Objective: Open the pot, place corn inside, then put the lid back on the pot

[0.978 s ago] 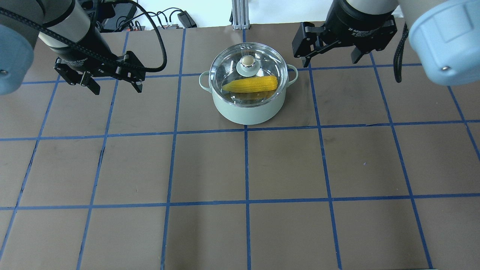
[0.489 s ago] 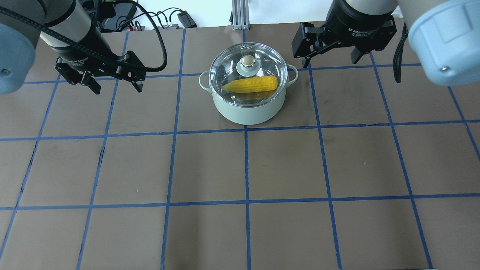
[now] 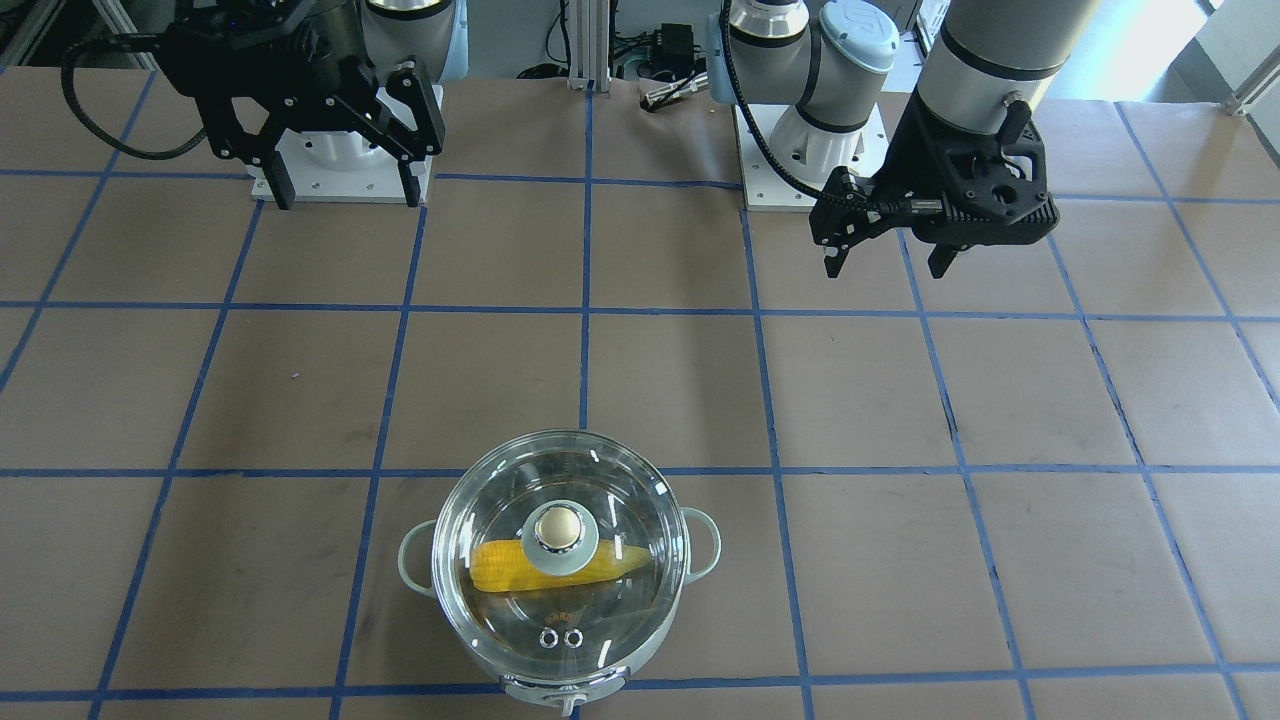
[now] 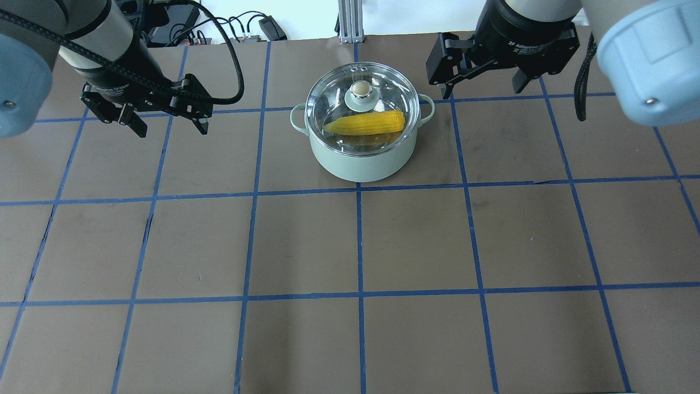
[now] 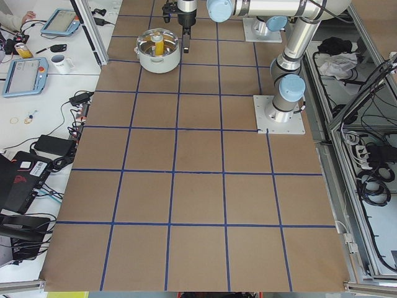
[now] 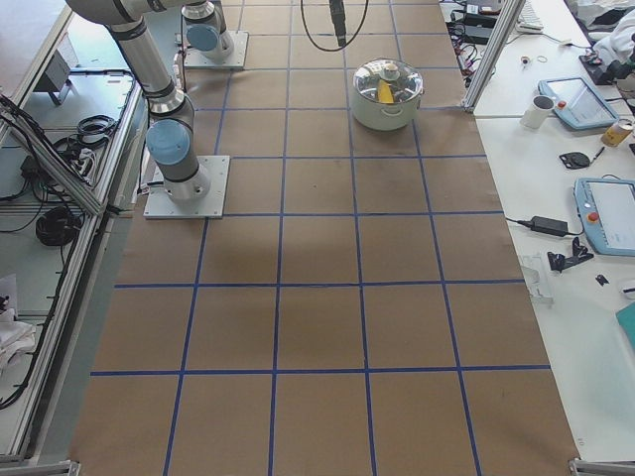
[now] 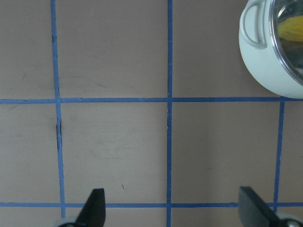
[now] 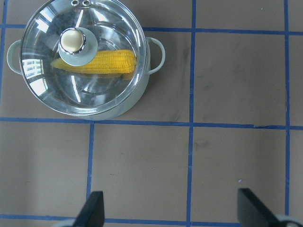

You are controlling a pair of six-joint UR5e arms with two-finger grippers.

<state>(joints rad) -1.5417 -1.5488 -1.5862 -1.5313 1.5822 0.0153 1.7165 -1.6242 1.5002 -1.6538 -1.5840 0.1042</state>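
Note:
The mint-green pot (image 4: 361, 161) stands on the table with the clear glass lid (image 4: 383, 90) seated on it, its beige knob (image 4: 361, 89) upright. The yellow corn (image 4: 365, 123) lies inside the pot under the lid, also in the front-facing view (image 3: 500, 568) and the right wrist view (image 8: 106, 63). My left gripper (image 4: 168, 127) is open and empty, hovering well left of the pot. My right gripper (image 4: 481, 90) is open and empty, raised to the right of the pot. The left wrist view shows the pot's side (image 7: 270, 71) at top right.
Brown table marked with a blue tape grid (image 4: 359, 246). The arm bases (image 3: 340, 150) stand at the table's robot side. Cables (image 4: 246, 24) lie beyond the far edge. A side bench with tablets and a cup (image 6: 541, 109) shows in the right view.
Both grippers have stayed where they were. The pot, lid and corn have not moved.

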